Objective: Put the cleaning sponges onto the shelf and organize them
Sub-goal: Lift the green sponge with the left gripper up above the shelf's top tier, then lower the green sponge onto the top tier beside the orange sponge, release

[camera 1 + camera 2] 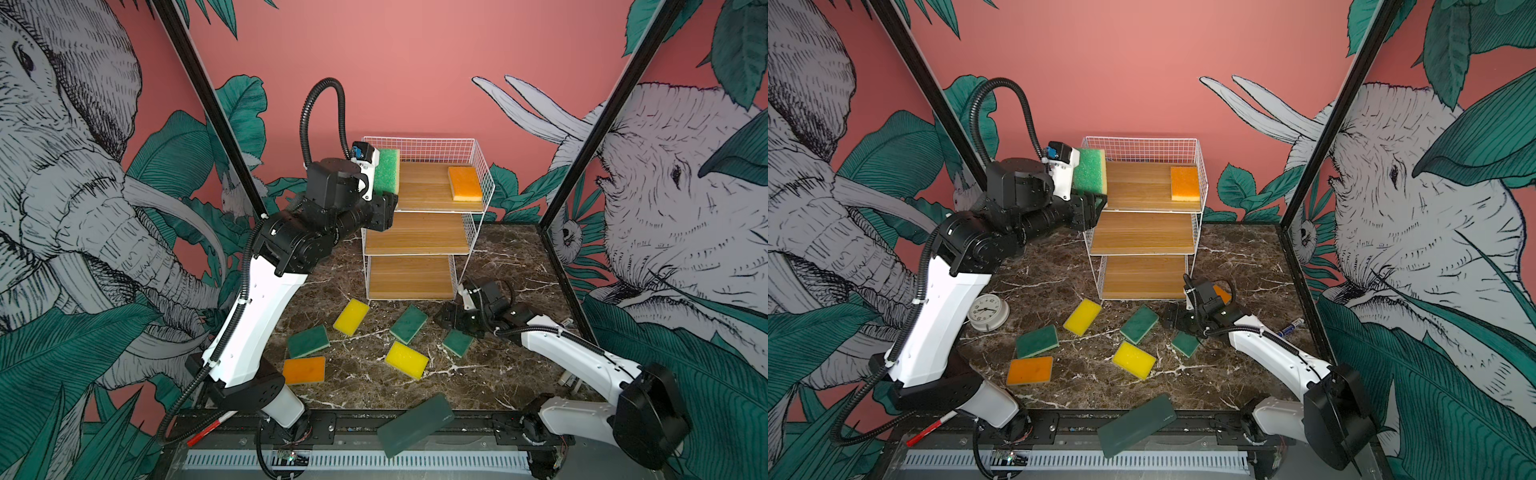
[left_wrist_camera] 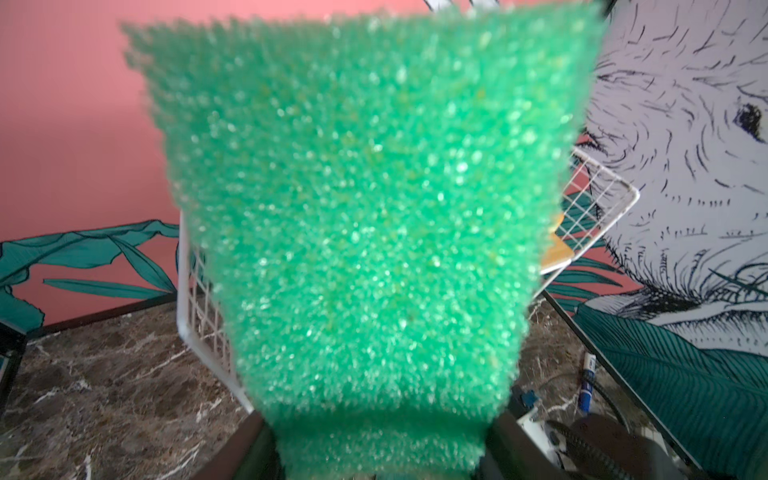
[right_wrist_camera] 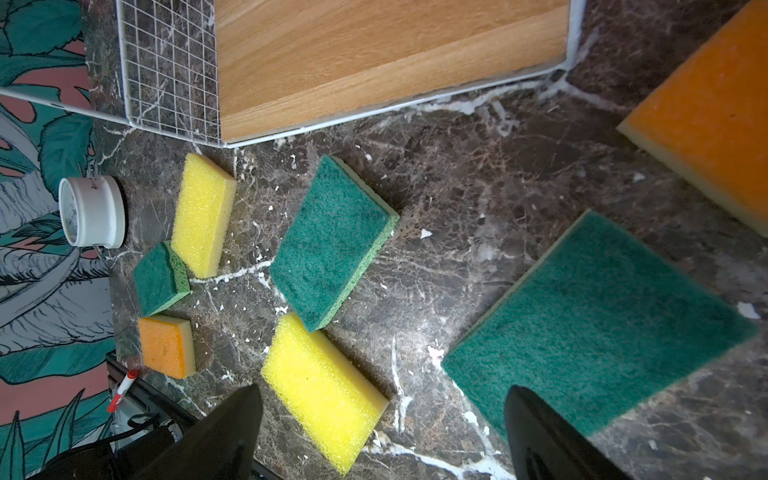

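Seven sponges (image 1: pixel 406 360) were seen scattered on table (image 1: pixel 365 386) before shelf (image 1: pixel 415 235); right gripper (image 3: pixel 384 390) was held low over them, jaws apart. Further back, left gripper (image 2: pixel 378 449) was clamped on green sponge (image 1: pixel 387 170) at top board (image 1: pixel 424 183) edge; orange sponge (image 1: pixel 465 183) was laid on that board.

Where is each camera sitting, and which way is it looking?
Top views: high at the front, looking down at the white wire shelf with wooden boards and dark marble table; the left arm and right arm show.
Left wrist: on the left arm, facing the shelf, mostly blocked by the bright green rough foam sponge clamped in the left gripper; its jaws show.
Right wrist: low over the table, looking down; jaws of the open right gripper show.
Shared: right wrist and top views both show the dark green scouring sponge.
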Controlling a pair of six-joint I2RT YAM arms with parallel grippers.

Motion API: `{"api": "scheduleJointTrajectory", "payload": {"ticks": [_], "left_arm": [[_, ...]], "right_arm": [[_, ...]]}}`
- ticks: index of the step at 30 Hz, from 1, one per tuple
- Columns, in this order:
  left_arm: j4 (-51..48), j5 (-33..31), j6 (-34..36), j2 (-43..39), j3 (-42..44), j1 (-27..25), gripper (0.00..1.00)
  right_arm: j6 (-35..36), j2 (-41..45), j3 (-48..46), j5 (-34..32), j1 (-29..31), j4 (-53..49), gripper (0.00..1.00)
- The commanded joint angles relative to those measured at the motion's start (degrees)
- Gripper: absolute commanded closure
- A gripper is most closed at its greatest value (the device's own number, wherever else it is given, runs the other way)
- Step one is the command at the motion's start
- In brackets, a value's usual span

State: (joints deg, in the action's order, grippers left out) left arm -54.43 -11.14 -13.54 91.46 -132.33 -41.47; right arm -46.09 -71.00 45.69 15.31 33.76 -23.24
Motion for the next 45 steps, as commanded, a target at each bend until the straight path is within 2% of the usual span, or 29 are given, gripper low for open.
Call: {"api": "scheduleJointTrajectory", "payload": {"ticks": [1,7,15,18,33,45], "left_arm": [[4.1,-1.9,2.1,2.7,-3.7,0.1,0.37],[6.8,-3.7,1.2,5.7,-4.9,0.2,0.38],[2.9,-8.0,-2.4,8.5,-7.2,0.2,0.38],[2.1,-10.7,-4.7,8.3,-6.1,0.1,0.38],[-0.4,-14.6,-8.3,8.3,-2.7,-0.6,0.37],[2.9,-16.9,-9.0,9.1,-0.7,-1.3,0.37]], "right_arm": [[-0.7,-0.6,-0.5,0.7,0.3,1.4,0.07],[-2.0,0.4,-1.8,0.9,0.3,2.5,0.07],[-1.7,0.4,-2.2,1.3,0.3,3.0,0.07],[-1.6,0.1,-2.0,1.9,0.4,3.5,0.07],[-2.7,1.6,-3.8,2.5,0.3,6.5,0.07],[-2.7,2.6,-4.6,2.8,0.3,7.0,0.07]]}}
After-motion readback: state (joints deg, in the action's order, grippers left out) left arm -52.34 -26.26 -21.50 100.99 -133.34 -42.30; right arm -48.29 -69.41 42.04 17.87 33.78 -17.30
